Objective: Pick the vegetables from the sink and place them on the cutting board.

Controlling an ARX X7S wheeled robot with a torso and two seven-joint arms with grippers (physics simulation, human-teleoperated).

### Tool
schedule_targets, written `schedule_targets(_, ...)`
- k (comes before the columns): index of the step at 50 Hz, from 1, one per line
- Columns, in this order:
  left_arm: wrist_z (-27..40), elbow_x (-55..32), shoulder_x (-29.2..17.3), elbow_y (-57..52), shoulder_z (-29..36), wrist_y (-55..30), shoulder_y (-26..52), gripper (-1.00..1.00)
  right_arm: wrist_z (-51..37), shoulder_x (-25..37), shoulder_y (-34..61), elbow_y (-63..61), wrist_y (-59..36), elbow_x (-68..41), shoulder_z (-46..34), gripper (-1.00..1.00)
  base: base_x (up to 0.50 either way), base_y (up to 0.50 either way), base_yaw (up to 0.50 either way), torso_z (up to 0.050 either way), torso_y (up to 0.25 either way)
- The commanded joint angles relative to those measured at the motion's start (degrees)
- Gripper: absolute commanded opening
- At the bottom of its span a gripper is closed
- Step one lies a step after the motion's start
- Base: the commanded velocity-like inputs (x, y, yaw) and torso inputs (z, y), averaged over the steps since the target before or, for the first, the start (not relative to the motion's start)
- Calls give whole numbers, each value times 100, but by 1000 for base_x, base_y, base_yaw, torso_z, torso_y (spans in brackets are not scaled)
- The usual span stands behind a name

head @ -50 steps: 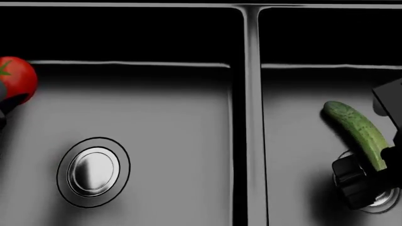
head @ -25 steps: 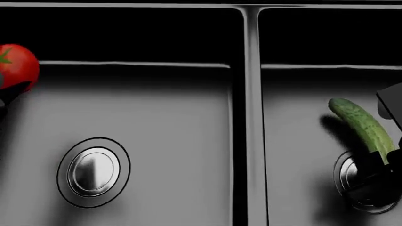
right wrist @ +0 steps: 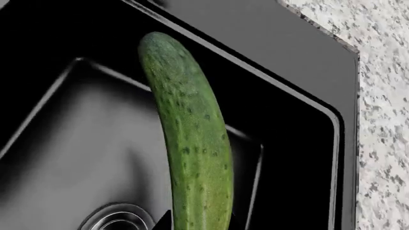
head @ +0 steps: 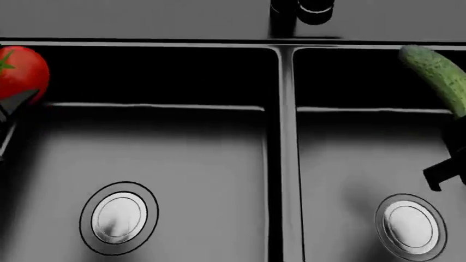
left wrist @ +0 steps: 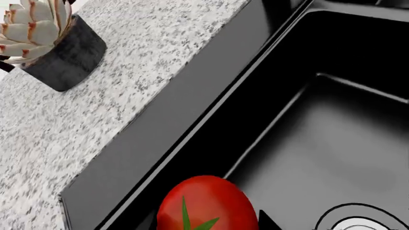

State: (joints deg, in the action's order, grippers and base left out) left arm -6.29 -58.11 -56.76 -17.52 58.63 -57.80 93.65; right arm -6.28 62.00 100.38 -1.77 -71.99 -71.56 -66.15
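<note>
The red tomato with a green stem is held above the left basin of the black sink, at the head view's left edge. My left gripper is shut on it; the left wrist view shows the tomato between the dark fingertips. The green cucumber is lifted above the right basin at the far right. My right gripper is shut on its lower end; in the right wrist view the cucumber rises from the jaws. The cutting board is out of view.
A silver drain sits in each basin. A faucet base stands behind the divider. Speckled granite counter borders the sink, with a potted succulent on it; granite also shows at the sink's right side.
Both grippers have risen with their loads: the cucumber has come off the right basin floor and up to rim height, and the tomato is higher. The head view has shifted, showing the faucet.
</note>
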Motion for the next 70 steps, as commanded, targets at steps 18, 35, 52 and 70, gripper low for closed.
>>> schedule_targets(18,656,-337,-130,103,-566,102,149,-100,822,-176,1380,-86,-108,1074,-36,-100,1,0,0,0,250)
schedule_targets(35,1284,-735,-197,-74,-962,137,131,-100,699,96,1397,-483,-225,811,126,-100,1,0,0,0,250)
schedule_targets(52,2724,-2139,-886,-1193,-1738,620,-432,-100,-359,1212,1611,-1989,-798,-1393,948,-100,0,0,0,0,191)
schedule_targets(70,3317,-3058,-1288,-1851,-1902,521,-419,-100,-934,1631,1838,-2235,-1050,-2205,1137,-100,-417,7,0,0,0)
